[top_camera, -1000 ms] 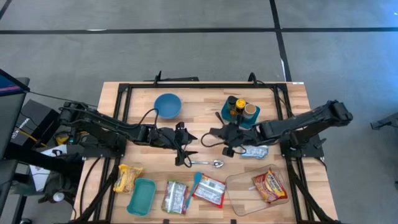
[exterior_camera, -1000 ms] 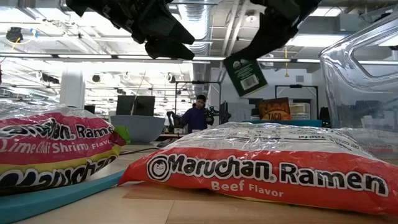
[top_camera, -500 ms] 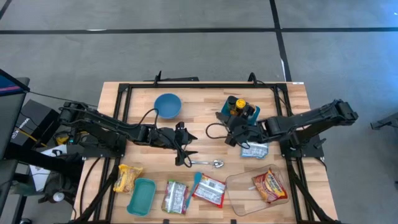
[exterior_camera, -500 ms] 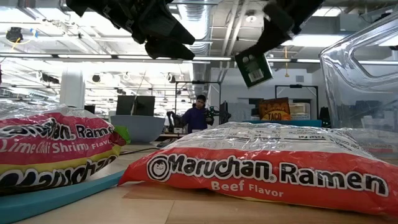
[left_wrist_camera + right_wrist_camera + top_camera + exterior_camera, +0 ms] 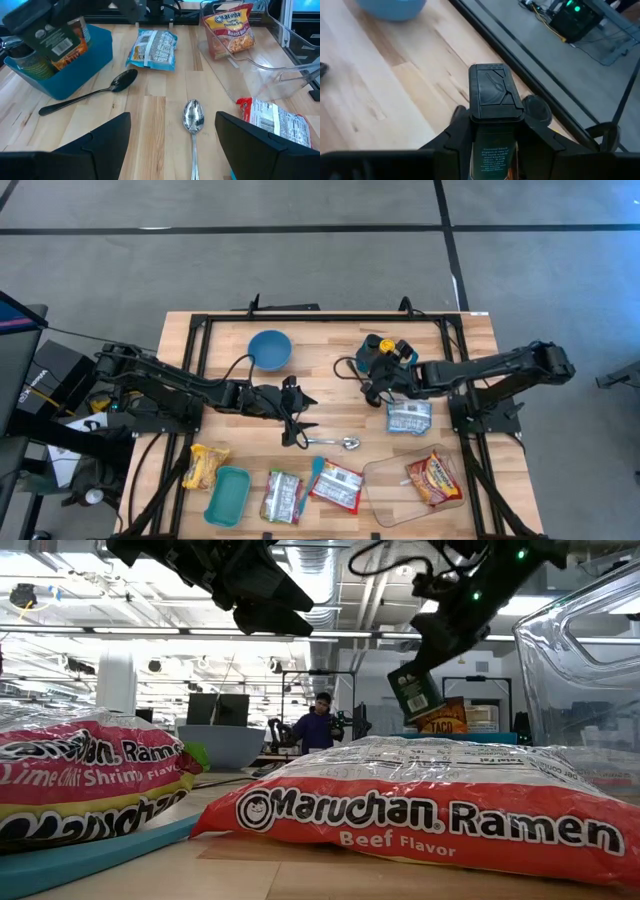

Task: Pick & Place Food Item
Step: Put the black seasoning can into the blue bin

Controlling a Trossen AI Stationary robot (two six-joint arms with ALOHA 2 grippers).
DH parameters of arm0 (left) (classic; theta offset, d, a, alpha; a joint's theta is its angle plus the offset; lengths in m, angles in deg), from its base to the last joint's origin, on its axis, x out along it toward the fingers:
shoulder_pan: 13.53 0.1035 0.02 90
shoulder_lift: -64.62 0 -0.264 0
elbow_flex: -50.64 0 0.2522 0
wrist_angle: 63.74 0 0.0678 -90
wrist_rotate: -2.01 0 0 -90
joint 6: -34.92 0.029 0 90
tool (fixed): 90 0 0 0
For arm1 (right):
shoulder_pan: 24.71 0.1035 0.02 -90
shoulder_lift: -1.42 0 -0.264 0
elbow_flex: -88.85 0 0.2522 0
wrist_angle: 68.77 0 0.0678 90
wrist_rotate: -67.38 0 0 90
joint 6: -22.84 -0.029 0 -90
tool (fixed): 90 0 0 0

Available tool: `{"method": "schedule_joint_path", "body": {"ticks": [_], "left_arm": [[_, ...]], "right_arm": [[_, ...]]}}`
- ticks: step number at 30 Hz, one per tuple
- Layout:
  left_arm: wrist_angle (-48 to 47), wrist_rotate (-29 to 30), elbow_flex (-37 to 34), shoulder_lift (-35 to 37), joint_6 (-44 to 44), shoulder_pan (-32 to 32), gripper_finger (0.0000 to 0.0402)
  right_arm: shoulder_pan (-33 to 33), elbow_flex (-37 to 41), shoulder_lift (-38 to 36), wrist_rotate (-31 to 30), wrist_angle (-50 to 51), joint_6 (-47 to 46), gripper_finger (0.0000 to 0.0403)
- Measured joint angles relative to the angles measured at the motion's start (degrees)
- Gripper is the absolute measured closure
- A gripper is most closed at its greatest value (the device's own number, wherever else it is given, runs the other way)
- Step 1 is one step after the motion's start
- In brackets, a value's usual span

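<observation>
My right gripper [image 5: 378, 376] is shut on a dark green container [image 5: 494, 95] with a black flip lid and a barcode label [image 5: 56, 39]. It hangs just over the blue bin [image 5: 92, 47] at the far right, which holds cans and a taco packet [image 5: 442, 716]. The container also shows in the low view [image 5: 415, 690]. My left gripper [image 5: 291, 412] hovers open at the table's middle, its fingers [image 5: 107, 135] apart above a silver spoon [image 5: 193, 116]. My right gripper pinches the container's two sides [image 5: 476, 131] between its two fingers [image 5: 451, 131], below the black lid [image 5: 494, 92]. The fingers slant downward and lie along the container, whose lid end sticks out past them. The container is tilted and lifted clear, above the blue bin.
A blue bowl [image 5: 269, 349] sits far left of centre, a black spoon [image 5: 95, 91] beside the bin, a silver-blue packet [image 5: 408, 417] near it. Ramen packets [image 5: 336, 486], a teal tray [image 5: 228, 495] and a clear tub [image 5: 395, 470] with a noodle packet [image 5: 432, 478] line the near edge.
My right gripper has carried the dark green container from the table's middle toward the far edge and the blue bin, sinking a little. It has turned as it went, so the container now hangs lower and more tilted over the bin.
</observation>
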Motion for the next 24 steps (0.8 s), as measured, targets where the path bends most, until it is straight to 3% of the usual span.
{"method": "schedule_joint_path", "body": {"ticks": [11,24], "left_arm": [[0.0,0.0,0.0,0.0,0.0,0.0,0.0116],[0.0,0.0,0.0,0.0,0.0,0.0,0.0116]], "right_arm": [[-4.0,4.6,0.0,0.2,-9.2,1.4,0.0282],[-7.1,4.7,0.1,1.6,-11.3,0.1,0.0282]]}}
